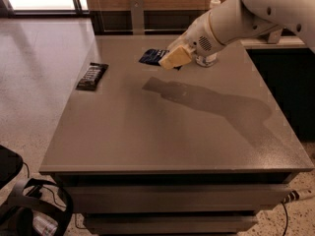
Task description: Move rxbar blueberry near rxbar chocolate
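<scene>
Camera view shows your gripper [169, 59] clamped on the dark blue flat rxbar blueberry [151, 56], held above the grey table [147, 141]. Carry it left and set it down gently beside the black-wrapped rxbar chocolate [92, 76].

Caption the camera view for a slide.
Gripper holds the rxbar blueberry above the table; rxbar chocolate lies near the left edge.
</scene>
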Motion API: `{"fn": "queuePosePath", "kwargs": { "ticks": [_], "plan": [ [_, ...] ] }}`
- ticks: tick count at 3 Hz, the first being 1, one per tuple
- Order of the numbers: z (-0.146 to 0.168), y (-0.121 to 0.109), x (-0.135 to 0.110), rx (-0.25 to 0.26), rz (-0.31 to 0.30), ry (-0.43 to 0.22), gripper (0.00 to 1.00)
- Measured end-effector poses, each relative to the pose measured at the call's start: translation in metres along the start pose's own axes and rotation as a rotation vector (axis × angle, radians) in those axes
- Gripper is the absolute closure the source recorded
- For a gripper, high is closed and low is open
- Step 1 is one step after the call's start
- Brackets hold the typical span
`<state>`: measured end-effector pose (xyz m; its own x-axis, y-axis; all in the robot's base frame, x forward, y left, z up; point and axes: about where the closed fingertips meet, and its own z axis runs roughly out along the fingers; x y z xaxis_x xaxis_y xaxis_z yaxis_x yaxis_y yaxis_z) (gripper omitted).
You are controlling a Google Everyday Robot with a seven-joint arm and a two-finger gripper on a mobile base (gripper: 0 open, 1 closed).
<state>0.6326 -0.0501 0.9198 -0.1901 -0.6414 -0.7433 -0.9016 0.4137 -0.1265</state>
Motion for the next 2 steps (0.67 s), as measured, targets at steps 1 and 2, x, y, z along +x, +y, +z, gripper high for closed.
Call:
{"fn": "queuePosePath", "kwargs": {
  "ticks": [1, 2],
  "plan": [
    [0.023, 0.010, -0.026, -0.018, -0.034, -0.013, 1.00],
    [0.049, 0.018, -0.044, -0.039, -0.064, -0.012, 1.00]
  ]
}}
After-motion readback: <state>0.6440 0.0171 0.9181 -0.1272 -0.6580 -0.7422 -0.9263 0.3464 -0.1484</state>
